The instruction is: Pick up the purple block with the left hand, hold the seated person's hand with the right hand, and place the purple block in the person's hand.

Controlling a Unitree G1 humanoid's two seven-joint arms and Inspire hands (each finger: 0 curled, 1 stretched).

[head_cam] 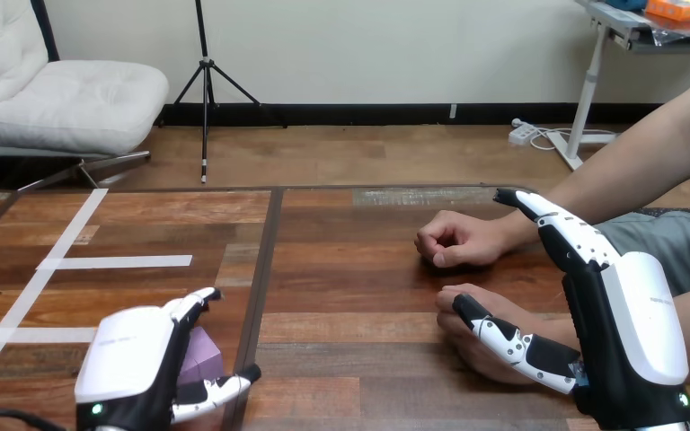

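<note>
Purple block [203, 356]: between curled fingers and thumb of left hand [135, 359], part hidden. Right hand [633, 332]: fingers straight, thumb over person's nearer hand [472, 357].

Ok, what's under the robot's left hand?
A small purple block, showing between the left hand's fingers and thumb. Its left part and base are covered.

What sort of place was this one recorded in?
Probably a lab-style handover bench: a wooden table marked with white tape, a person's fist resting on it, and the left robot hand curled round a purple block.
</note>
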